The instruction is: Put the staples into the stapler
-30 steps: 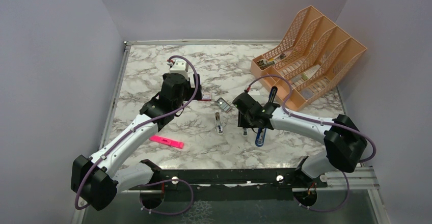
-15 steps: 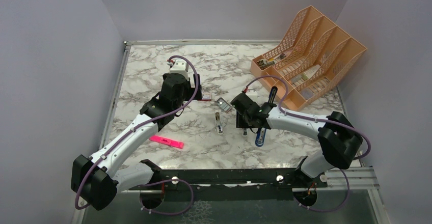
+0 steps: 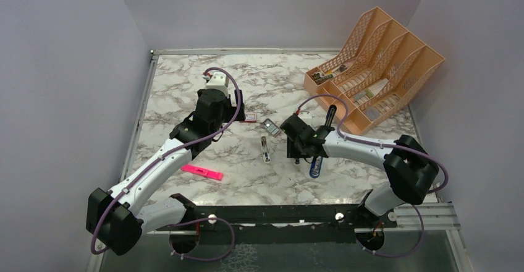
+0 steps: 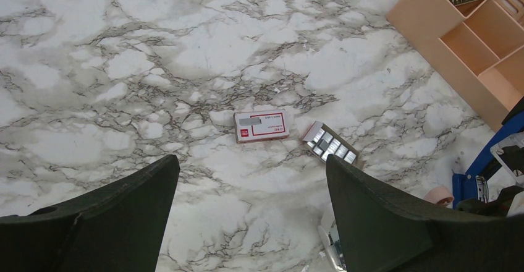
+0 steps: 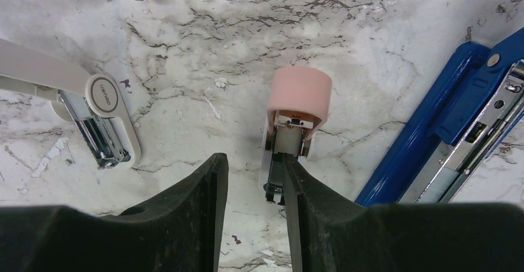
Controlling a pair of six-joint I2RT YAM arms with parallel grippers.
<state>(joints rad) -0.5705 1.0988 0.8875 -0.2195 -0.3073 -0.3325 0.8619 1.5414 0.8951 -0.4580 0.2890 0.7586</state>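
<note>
The staples [image 4: 331,145] lie as silver blocks in a small open tray on the marble, beside their red-and-white box [image 4: 261,126]. My left gripper [image 4: 252,159] hangs open above both, holding nothing. A small pink-and-white stapler [image 5: 296,108] lies opened up, its metal magazine pointing towards my right gripper [image 5: 254,161]. The right gripper's jaws stand partly open low over the table. The magazine's end sits just inside the right finger, and the rest of the gap is bare. In the top view the tray of staples [image 3: 270,127] lies between the left gripper [image 3: 236,112] and the right gripper [image 3: 295,148].
A white stapler [image 5: 102,120] lies left of the right gripper and a blue stapler [image 5: 445,136] to its right. A pink highlighter [image 3: 202,172] lies at the near left. An orange file organiser [image 3: 377,68] fills the far right corner.
The right arm has shifted slightly downwards and its jaws have widened a little. The left arm has not moved.
</note>
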